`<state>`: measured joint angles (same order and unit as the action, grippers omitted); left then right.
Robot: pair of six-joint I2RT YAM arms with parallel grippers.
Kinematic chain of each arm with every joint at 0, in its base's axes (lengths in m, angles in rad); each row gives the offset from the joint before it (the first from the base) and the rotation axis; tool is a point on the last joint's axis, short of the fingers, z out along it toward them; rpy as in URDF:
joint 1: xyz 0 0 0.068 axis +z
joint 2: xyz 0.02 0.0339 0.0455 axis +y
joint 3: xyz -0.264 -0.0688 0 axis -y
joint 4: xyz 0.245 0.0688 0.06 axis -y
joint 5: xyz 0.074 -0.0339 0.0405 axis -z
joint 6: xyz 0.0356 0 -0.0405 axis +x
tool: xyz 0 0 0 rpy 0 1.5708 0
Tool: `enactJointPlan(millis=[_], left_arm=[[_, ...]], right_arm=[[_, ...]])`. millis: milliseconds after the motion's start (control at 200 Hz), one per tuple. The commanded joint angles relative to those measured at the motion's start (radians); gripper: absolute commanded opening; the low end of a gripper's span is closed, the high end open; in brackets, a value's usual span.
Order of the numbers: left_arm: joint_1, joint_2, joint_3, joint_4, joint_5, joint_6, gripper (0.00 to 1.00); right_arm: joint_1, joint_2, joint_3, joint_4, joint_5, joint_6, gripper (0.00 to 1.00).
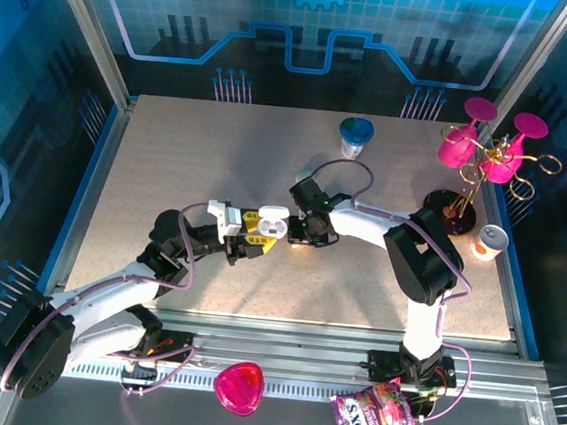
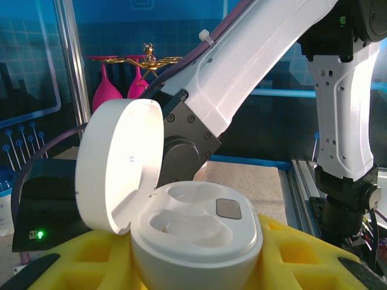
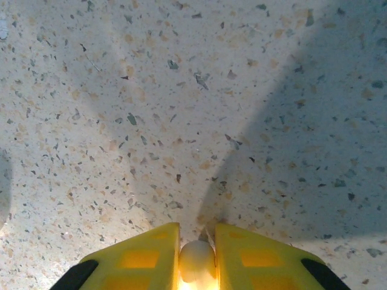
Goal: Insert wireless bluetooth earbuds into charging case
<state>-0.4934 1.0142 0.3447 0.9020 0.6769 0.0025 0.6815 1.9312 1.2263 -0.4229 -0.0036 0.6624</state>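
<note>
We judge the step in hand to be the pick-up of one bud, with its carry to the case not yet begun. Our left hand (image 2: pixel 188 261) is closed to a narrow grip on the white pebble-shaped plastic charging case (image 2: pixel 199 238), its yellow fingers pressing the shell from both sides and holding it upright. The hinged lid (image 2: pixel 118 163) is tipped back and open. Both moulded wells (image 2: pixel 193 226) look empty to us, though a small tan mark in the nearer one is too faint to identify. Our right hand (image 3: pixel 198 266) points down at the speckled stone-look worktop (image 3: pixel 181 90), its two yellow fingers pinched onto a tiny white plastic earbud (image 3: pixel 197 257). The earbud sits between the fingertips, low over the surface; we cannot tell whether it has lifted clear. From above, the two hands lie just beside each other at mid-worktop. Next, we think, the bud must be raised, turned stem-down and lined up over a matching well, since a skewed bud would catch on the rim.
</note>
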Motion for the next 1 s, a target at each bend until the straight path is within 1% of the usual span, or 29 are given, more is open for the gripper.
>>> enactJointPlan(millis=[0,150,315,470,595,740,810,991], left_arm=[[0.007,-0.016,0.004,0.017,0.017,0.014,0.26],[0.006,-0.012,0.001,0.017,0.007,0.019,0.26],[0.006,0.007,0.003,-0.006,-0.058,0.027,0.26],[0.006,0.078,0.010,-0.008,-0.148,0.017,0.26],[0.006,0.154,0.015,0.028,-0.182,0.000,0.25],[0.006,0.270,0.025,0.082,-0.189,-0.007,0.25],[0.006,0.320,0.037,0.104,-0.191,-0.024,0.25],[0.006,0.386,0.073,0.100,-0.188,-0.076,0.25]], right_arm=[[0.011,0.000,0.012,-0.045,0.004,-0.003,0.19],[0.012,-0.052,0.002,-0.056,0.042,-0.010,0.20],[0.002,-0.158,-0.023,-0.094,0.152,-0.031,0.19],[-0.002,-0.279,-0.030,-0.155,0.249,-0.065,0.20],[0.003,-0.381,-0.018,-0.208,0.309,-0.082,0.20],[0.014,-0.482,0.003,-0.221,0.284,-0.101,0.20],[0.032,-0.513,0.021,-0.227,0.292,-0.114,0.20],[0.093,-0.529,0.069,-0.229,0.306,-0.149,0.20]])
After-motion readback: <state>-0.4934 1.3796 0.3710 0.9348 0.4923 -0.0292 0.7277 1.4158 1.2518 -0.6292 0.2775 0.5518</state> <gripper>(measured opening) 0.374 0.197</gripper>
